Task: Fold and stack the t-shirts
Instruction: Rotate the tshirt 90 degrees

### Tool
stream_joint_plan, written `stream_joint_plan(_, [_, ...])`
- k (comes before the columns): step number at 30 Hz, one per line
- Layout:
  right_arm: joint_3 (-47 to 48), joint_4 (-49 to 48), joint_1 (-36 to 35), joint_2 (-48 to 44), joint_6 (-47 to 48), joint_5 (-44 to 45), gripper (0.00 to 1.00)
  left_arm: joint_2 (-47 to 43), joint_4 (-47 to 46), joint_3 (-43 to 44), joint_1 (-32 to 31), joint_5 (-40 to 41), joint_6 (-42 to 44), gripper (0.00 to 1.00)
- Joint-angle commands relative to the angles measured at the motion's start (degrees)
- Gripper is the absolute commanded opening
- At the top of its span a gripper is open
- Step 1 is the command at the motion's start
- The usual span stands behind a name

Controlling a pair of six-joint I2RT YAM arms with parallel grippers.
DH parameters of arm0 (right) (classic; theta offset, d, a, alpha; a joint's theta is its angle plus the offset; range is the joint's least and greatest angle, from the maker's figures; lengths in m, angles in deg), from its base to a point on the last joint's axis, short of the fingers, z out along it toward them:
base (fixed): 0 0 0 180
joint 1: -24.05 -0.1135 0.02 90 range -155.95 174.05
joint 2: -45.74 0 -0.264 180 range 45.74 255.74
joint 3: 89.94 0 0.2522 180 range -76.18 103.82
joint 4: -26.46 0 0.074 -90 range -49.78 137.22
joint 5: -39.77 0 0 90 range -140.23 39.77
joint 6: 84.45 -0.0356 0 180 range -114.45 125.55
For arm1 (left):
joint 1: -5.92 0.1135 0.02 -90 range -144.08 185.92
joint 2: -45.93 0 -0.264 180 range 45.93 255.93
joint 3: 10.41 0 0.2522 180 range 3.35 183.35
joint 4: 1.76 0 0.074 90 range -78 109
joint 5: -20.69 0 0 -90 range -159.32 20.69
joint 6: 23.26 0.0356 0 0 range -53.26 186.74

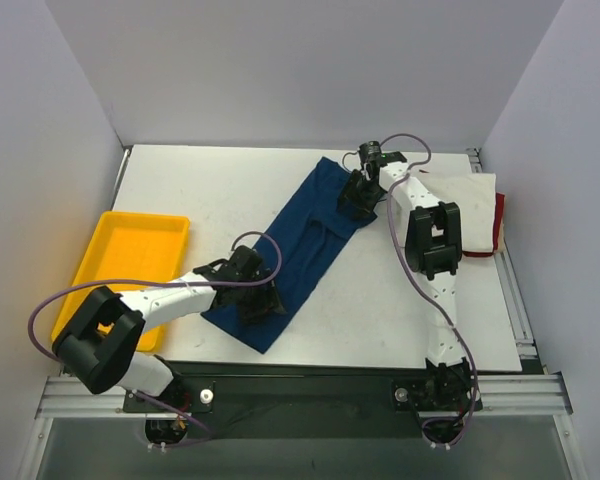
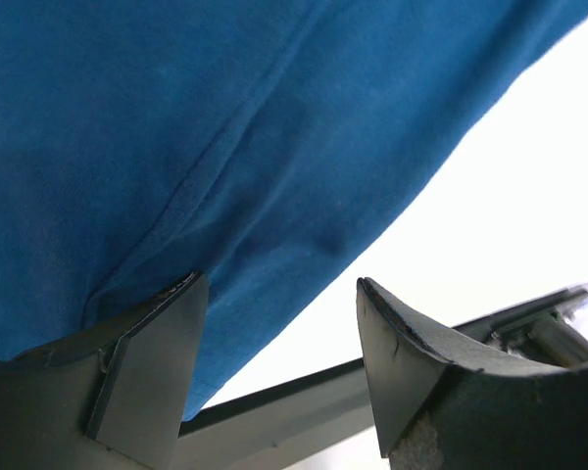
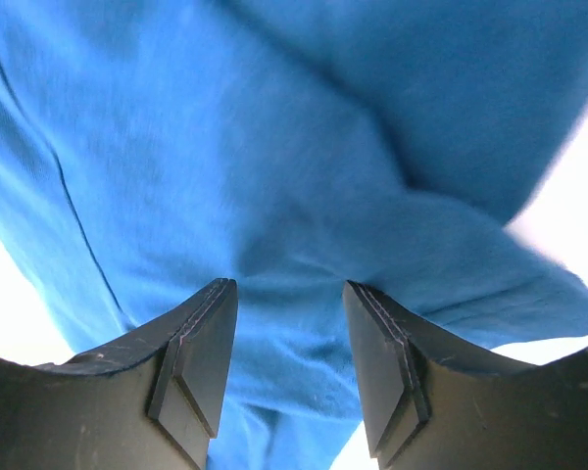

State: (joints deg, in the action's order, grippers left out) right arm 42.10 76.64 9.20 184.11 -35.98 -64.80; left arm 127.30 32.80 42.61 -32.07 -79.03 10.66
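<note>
The navy blue t-shirt (image 1: 305, 245) lies folded into a long strip running diagonally across the table middle. My left gripper (image 1: 262, 305) is open over the strip's near end; in the left wrist view (image 2: 279, 294) its left finger rests on the blue cloth (image 2: 176, 147) at the hem edge. My right gripper (image 1: 356, 203) is open over the strip's far end; in the right wrist view (image 3: 289, 294) blue cloth (image 3: 304, 147) lies between and under the fingers. A cream-white t-shirt (image 1: 475, 205) lies folded at the right on a red one (image 1: 499, 222).
A yellow plastic tray (image 1: 130, 260) sits at the left side of the white table (image 1: 210, 190). Grey walls enclose the table on the left, back and right. A metal rail (image 1: 520, 300) runs along the right edge.
</note>
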Motion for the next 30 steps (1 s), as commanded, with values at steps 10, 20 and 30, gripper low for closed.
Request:
stream_joint_plan(10, [12.9, 4.4, 5.4, 6.8, 6.5, 1.8, 0.49, 13.3, -11.0, 10.2, -13.8, -2.5, -6.3, 0.73])
stream_joint_plan(20, [12.2, 4.2, 6.1, -1.1, 13.1, -3.2, 0.51, 7.6, -8.0, 18.0, -15.9, 0.1, 0.1, 0.73])
stream_joint_plan(30, [-30.3, 0.8, -3.0, -30.6, 10.5, -1.9, 0.52, -16.1, 19.0, 7.4, -3.7, 13.6, 4.9, 0.76])
